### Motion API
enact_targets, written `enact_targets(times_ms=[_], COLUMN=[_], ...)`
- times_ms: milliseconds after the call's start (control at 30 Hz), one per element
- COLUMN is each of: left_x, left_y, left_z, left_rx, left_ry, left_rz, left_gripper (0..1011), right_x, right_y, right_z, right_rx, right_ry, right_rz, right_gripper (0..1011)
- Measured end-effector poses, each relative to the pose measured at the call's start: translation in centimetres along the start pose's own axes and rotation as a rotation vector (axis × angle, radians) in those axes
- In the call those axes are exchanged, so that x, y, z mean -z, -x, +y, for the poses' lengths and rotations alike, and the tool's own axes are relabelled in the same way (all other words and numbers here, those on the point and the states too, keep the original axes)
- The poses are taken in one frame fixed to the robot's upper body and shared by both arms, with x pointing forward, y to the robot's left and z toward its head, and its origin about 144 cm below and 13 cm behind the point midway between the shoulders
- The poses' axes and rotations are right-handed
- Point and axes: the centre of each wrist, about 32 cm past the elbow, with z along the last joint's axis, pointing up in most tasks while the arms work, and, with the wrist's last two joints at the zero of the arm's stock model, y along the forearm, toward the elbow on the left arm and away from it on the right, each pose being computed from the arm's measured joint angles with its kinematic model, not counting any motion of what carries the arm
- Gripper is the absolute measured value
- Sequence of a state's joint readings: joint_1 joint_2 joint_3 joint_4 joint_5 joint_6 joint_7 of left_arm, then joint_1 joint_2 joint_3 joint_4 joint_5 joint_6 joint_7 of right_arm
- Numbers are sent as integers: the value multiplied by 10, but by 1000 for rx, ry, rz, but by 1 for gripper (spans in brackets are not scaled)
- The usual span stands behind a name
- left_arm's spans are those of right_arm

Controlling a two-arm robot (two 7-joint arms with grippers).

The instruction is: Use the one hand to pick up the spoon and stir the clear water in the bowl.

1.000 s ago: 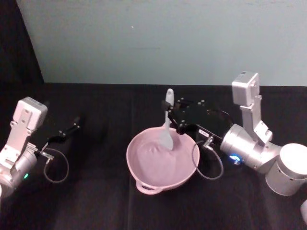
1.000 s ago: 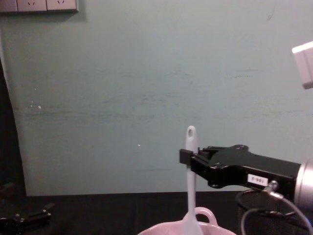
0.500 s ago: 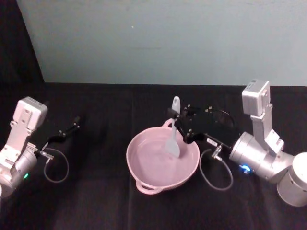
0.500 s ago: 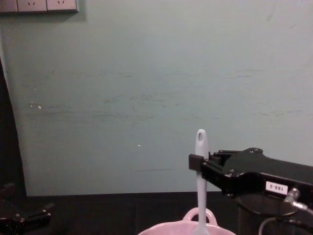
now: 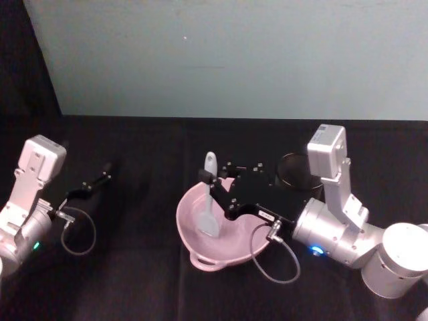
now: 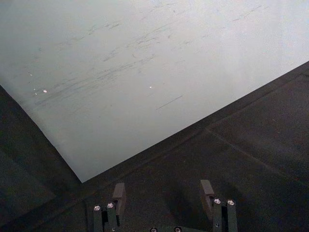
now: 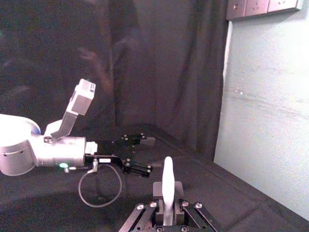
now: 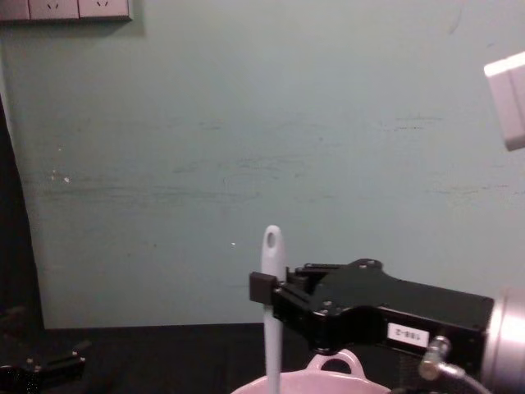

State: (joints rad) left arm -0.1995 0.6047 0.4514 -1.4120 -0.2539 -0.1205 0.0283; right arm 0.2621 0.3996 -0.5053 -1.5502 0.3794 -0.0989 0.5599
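- Two arms show in the head view; the right one reaches in from the right edge, its silver-grey wrist low over the black cloth-covered table [image 5: 147, 281] and its forearm angled towards the middle.
- One black boxy right gripper [image 5: 212, 179] with a small white label sits over the far-right part of the bowl, its jaws closed narrowly on the spoon's handle a little below the top end; in the chest view this gripper [image 8: 269, 289] comes in level from the right.
- One dark left gripper [image 5: 103, 175] rests low at the table's left side, well apart from the bowl; the left wrist view shows its fingers [image 6: 118, 195] spread wide with nothing between them.
- One long slim white plastic spoon [image 5: 208, 219] stands nearly upright, tilted slightly, its oval-holed end [image 8: 272, 242] uppermost.
- One wide pale pink glossy bowl [image 5: 189, 224] sits at the table's centre, a loop handle on its near rim and another [image 8: 336, 359] on its far rim.
- Inside the bowl is the spoon's flat blade, on the left half of the basin; I cannot tell the water's surface apart from the glossy pink.
- One black wire-mesh cup [image 5: 294, 172] stands just behind the right arm; what it holds I cannot tell.
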Motion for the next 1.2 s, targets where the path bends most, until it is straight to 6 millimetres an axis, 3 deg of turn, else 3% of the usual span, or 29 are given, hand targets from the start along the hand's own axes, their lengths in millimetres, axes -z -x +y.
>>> enact_targets(times_ms=[500, 900, 1200], left_x=[0, 0, 0], left_y=[0, 0, 0], left_z=[0, 0, 0], left_rx=[0, 0, 0], left_ry=[0, 0, 0], left_rz=[0, 0, 0], left_gripper=[1005, 1005, 1005], right_x=[10, 9, 4], right_y=[-13, -43, -41], right_z=[22, 2, -11], right_rx=[30, 181, 180], right_ry=[-18, 8, 24], right_rz=[29, -5, -31], right_gripper=[124, 124, 125])
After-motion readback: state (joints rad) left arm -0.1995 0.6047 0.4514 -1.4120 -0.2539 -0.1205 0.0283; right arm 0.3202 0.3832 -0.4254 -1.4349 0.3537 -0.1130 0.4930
